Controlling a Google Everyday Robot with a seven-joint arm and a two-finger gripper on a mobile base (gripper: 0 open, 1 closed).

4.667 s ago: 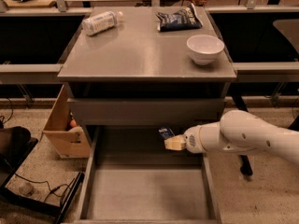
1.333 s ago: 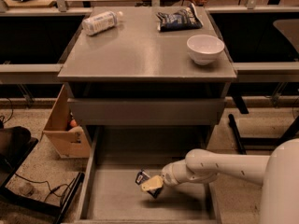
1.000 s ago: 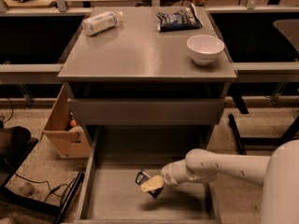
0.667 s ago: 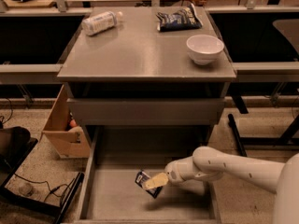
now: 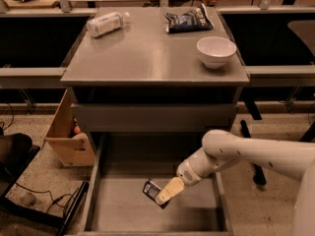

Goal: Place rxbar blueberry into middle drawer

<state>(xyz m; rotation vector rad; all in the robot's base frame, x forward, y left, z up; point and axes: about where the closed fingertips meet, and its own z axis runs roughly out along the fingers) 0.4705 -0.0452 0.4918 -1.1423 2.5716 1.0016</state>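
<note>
The rxbar blueberry [image 5: 150, 188], a small dark blue bar, sits tilted at the tip of my gripper [image 5: 164, 194], on the floor of the middle drawer [image 5: 128, 210]. That drawer is pulled out wide, a grey tray with thin low walls. My white arm [image 5: 246, 154] reaches in from the right and down to the drawer's centre. The bar rests on the floor.
On the cabinet top [image 5: 147, 58] lie a plastic bottle [image 5: 106, 23], a blue-and-white chip bag [image 5: 188, 19] and a white bowl [image 5: 216, 51]. The shut upper drawer front [image 5: 152, 117] overhangs the open drawer's back. A cardboard box [image 5: 69, 136] stands at the left.
The arm came down from in front of the cabinet into the drawer with the bar. Over the last second its elbow rose and drew back right, while the bar stayed in place.
</note>
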